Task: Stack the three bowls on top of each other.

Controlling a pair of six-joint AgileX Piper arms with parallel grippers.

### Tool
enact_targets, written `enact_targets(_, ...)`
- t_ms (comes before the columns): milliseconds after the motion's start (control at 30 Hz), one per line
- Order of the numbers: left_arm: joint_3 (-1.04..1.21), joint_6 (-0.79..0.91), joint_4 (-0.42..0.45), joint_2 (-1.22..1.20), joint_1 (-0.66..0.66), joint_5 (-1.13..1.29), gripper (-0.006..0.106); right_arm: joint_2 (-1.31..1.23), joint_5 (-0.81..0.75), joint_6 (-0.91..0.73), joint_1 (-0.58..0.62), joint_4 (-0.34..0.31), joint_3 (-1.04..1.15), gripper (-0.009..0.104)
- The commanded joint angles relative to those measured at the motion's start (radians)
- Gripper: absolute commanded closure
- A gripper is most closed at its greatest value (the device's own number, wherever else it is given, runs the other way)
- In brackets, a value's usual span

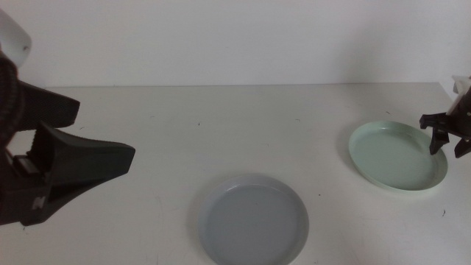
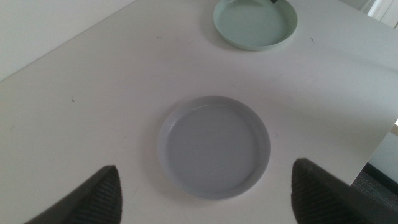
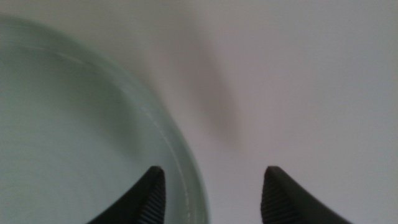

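Note:
A grey-blue bowl [image 1: 254, 219] sits near the table's front edge, in the middle. A pale mint green bowl [image 1: 397, 156] lies at the right. The white bowl is out of view. My left gripper [image 1: 105, 134] hovers open at the left, well above the table and apart from both bowls. In the left wrist view it [image 2: 205, 167] frames the grey-blue bowl [image 2: 214, 146], with the mint bowl [image 2: 255, 23] beyond. My right gripper [image 1: 447, 143] is open at the mint bowl's right rim. In the right wrist view it [image 3: 214, 171] straddles the mint bowl's [image 3: 74, 124] rim, one jaw over the inside, one outside.
The white table [image 1: 221, 125] runs back to a pale wall. Its edge [image 2: 379, 140] shows to the right of the grey-blue bowl in the left wrist view. A few small dark specks mark the surface.

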Motion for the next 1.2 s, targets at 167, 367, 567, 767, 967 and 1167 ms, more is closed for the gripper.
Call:
enact_targets(167,-0.031,-0.008,-0.027,-0.004,-0.002,-0.059,-0.005,-0.021,-0.002,-0.01,-0.025,0.003,-0.034,0.066)
enact_targets(367,-0.031,-0.008,-0.027,-0.004,-0.002,-0.059,-0.005,-0.019,0.006,-0.013,-0.027,0.009,-0.034,0.092)
enact_targets(567,-0.031,-0.008,-0.027,-0.004,-0.002,-0.059,-0.005,-0.08,0.067,-0.046,-0.019,0.069,-0.026,0.096)
enact_targets(767,-0.031,-0.008,-0.026,-0.004,-0.002,-0.059,-0.005,-0.265,0.01,-0.085,-0.006,0.152,0.102,0.096)
enact_targets(967,-0.031,-0.007,-0.025,-0.004,-0.002,-0.059,-0.005,-0.431,-0.021,-0.088,0.08,0.183,0.206,0.096)
enact_targets(1167,-0.031,-0.007,-0.025,-0.004,-0.002,-0.059,-0.005,-0.521,0.011,-0.088,0.241,0.231,0.207,0.096)
